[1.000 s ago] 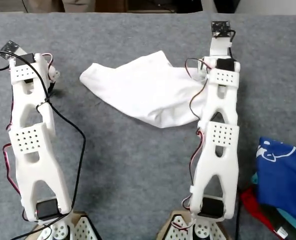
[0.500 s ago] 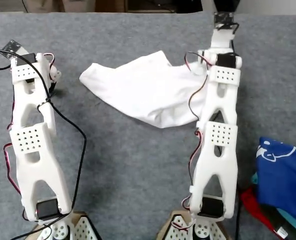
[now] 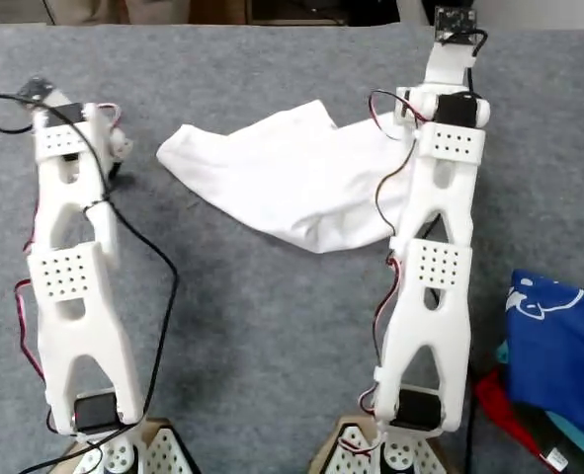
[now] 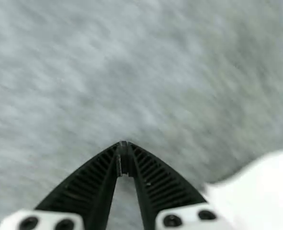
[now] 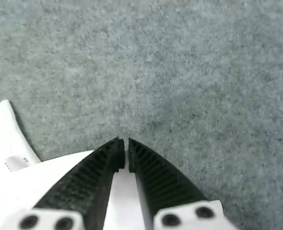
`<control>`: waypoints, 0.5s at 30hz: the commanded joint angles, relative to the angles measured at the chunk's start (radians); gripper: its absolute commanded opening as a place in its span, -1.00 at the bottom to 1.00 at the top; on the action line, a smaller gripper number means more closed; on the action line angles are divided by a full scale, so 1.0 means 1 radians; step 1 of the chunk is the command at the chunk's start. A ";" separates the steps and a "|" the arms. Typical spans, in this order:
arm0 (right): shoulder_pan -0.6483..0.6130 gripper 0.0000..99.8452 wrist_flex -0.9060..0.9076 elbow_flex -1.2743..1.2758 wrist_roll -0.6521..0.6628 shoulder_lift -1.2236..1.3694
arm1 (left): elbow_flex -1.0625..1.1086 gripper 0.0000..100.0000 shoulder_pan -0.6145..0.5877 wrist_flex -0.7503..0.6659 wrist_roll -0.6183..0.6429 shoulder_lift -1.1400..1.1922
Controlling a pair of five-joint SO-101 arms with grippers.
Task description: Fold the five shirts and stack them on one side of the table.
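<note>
The right gripper (image 5: 123, 143) is closed on the white shirt's (image 3: 282, 188) edge; the left gripper (image 4: 122, 146), closed and seemingly empty, is farther off.

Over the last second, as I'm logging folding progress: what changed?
The right arm stretched farther from its base; the left arm shifted slightly toward the white shirt. The right gripper is shut on the shirt's edge, the left gripper on nothing. The shirt and the blue-topped pile stayed put.
</note>
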 commanded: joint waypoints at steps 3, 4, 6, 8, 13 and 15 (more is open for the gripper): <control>-0.001 -0.99 -0.002 -0.051 -0.009 -0.012 | -0.180 -0.75 0.123 -0.087 0.028 -0.004; -0.001 -0.99 -0.008 -0.051 -0.009 -0.010 | -0.181 -0.72 0.140 -0.124 0.048 -0.004; -0.001 -0.99 -0.014 -0.051 -0.009 -0.007 | -0.180 -0.70 0.167 -0.209 0.080 -0.004; -0.001 -0.99 -0.014 -0.050 -0.009 -0.005 | -0.155 -0.70 0.190 -0.276 0.092 0.005; 0.001 -0.99 -0.012 -0.048 -0.005 -0.005 | -0.127 -0.70 0.213 -0.411 0.124 0.102; 0.001 -0.99 -0.012 -0.048 -0.003 -0.004 | -0.135 -0.71 0.212 -0.457 0.160 0.148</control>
